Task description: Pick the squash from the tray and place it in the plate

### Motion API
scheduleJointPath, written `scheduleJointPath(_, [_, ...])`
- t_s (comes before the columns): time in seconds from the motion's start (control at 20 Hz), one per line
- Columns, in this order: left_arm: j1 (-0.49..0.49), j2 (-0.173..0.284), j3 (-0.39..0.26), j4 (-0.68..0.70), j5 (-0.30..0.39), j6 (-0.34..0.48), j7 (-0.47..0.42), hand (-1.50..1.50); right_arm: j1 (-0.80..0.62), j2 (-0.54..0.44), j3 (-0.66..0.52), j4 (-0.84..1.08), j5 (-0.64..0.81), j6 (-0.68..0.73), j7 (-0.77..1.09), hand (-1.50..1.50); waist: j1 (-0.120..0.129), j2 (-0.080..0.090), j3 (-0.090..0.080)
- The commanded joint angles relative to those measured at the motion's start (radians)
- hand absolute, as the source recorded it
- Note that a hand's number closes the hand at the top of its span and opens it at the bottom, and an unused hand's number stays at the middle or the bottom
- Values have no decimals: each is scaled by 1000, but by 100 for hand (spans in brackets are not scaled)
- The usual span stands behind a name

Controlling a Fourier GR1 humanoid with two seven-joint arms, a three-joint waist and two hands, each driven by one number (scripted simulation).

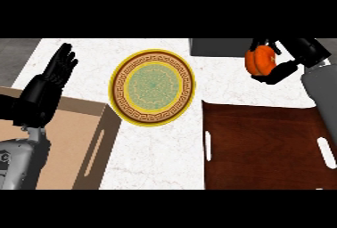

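Squash [259, 61], orange and round, is sitting at two o'clock in the head view, with the right hand [284, 62] curling its black fingers round it, above the counter [164, 147] beyond the tray's far edge. Wooden tray [263, 147] at four o'clock is showing only bare surface. Plate [152, 85] at twelve o'clock is carrying nothing. Left hand [49, 84] is resting at nine o'clock, fingers spread upward, over a cardboard box [79, 147].

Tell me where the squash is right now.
In the head view the orange squash is at upper right, held in the curled right hand, above the counter beyond the dark wooden tray and right of the plate.
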State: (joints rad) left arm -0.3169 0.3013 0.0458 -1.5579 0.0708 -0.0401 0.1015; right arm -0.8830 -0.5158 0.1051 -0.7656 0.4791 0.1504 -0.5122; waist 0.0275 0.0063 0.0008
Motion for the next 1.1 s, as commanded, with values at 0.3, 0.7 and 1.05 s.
scheduleJointPath(0.3, [20, -5, 23, 6, -13, -16, -20, 0, -153, 172, 4, -36, -7, 100, 114, 150, -18, -5, -1])
scheduleJointPath(0.7, [37, -14, 14, -61, -11, -20, 44, 0, -268, 373, 6, 87, 9, 57, 234, 150, -2, -1, -1])
scheduleJointPath(1.05, [52, -35, 12, -3, -15, -46, -53, 0, -341, 513, 65, 252, 58, -122, 291, 150, 17, 7, -2])
